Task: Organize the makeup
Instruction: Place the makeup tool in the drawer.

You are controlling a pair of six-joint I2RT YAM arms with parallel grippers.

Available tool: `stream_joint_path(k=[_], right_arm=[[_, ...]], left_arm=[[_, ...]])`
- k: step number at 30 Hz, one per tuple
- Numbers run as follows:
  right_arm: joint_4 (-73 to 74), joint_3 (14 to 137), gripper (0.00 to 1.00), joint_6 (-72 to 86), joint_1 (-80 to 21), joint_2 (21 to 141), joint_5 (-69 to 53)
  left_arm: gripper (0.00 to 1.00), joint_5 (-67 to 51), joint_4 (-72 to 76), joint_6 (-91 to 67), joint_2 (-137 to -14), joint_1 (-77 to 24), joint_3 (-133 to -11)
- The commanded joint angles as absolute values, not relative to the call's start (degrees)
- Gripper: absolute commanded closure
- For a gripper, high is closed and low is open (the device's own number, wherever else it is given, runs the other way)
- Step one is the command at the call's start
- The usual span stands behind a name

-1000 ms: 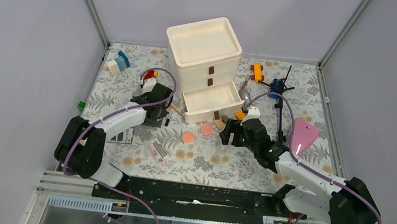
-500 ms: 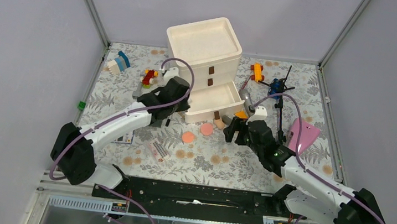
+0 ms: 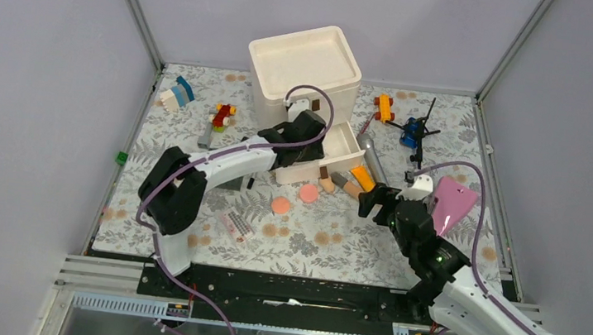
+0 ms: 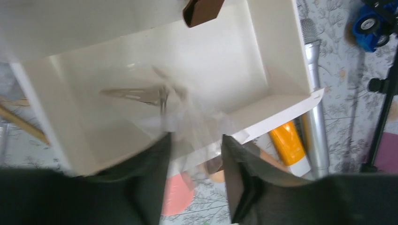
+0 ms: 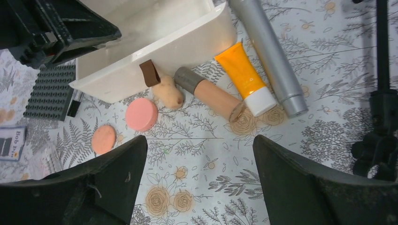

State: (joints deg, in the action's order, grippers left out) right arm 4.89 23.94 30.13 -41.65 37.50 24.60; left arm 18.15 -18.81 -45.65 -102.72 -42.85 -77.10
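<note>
This is a robotics lab test cell: plain pale grey wall panels (image 3: 38, 65) set in bare aluminium corner posts (image 3: 136, 13) box in a grey floral-print cloth (image 3: 310, 240) spread as the work surface. Two white-and-black robot arms, left (image 3: 219, 159) and right (image 3: 478, 307), are bolted to a black metal rail (image 3: 289, 287) at the near edge. Staged props lie scattered, such as blue-and-white toy bricks (image 3: 176, 94) and an orange tube with a white cap (image 5: 245, 77).

orange tube (image 5: 241, 72), white drawer (image 5: 155, 70), floral mat (image 5: 197, 187)
</note>
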Motion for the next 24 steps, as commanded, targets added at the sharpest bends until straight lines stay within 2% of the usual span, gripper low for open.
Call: stream_joint_path(k=[1, 3, 6, 11, 19, 24], right_arm=[[7.4, 22.68, 0.1, 30.36, -41.99, 33.38, 29.64], [7.7, 22.49, 0.09, 30.05, -41.96, 32.53, 29.69], [8.21, 22.4, 0.09, 30.18, -41.96, 32.32, 29.79], [8.26, 22.72, 0.09, 30.57, -42.01, 34.04, 30.35], [7.85, 23.73, 0.05, 29.78, -41.95, 37.35, 30.85], [6.25, 25.05, 0.06, 29.02, -41.95, 40.85, 28.07]], left_arm=[[0.42, 18.2, -15.51, -46.28, -104.71, -42.79, -83.32], [0.26, 18.24, -15.42, -46.23, -104.83, -42.79, -83.74], [0.17, 18.75, -14.79, -45.37, -102.86, -42.75, -82.69], [0.14, 20.62, -15.43, -42.55, -96.41, -42.73, -78.46], [0.02, 23.12, -18.79, -43.46, -80.8, -39.65, -60.98], [0.01, 23.93, -22.66, -45.36, -72.11, -37.18, -53.06]])
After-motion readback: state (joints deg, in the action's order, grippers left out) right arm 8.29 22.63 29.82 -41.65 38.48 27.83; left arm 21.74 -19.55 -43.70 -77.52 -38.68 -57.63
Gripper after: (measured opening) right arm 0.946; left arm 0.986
